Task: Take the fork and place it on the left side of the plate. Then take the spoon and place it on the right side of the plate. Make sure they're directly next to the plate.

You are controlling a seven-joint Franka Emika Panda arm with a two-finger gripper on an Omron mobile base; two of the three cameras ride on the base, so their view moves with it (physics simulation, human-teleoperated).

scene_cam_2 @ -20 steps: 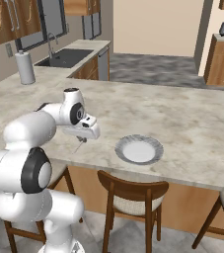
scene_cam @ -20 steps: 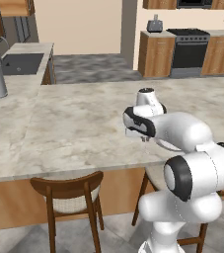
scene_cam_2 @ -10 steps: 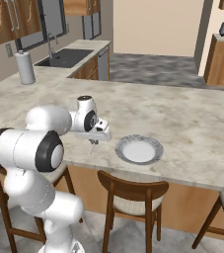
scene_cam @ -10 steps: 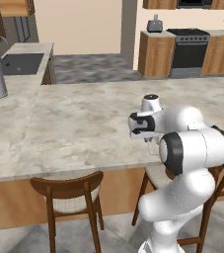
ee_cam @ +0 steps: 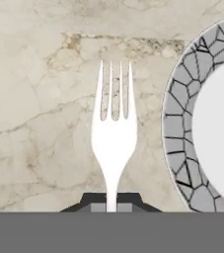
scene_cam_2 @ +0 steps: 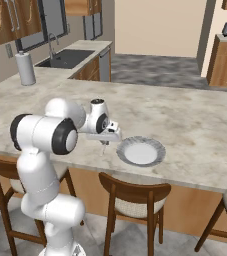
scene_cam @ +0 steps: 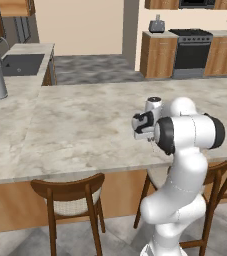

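Beside plate (ee_cam: pixel 182 123), fork (ee_cam: pixel 114 133) handle hidden within pincer (ee_cam: pixel 111 201)

Even, bright rendered light, soft faint shadows, no glare; slightly soft, low-resolution detail

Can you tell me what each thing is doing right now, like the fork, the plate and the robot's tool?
fork: held by its handle in the tool, tines pointing away, beside the plate's left rim with a gap between.
plate: flat on the counter, nothing on it.
tool: shut on the fork's handle.
paper towel roll: standing upright on the counter by the sink.
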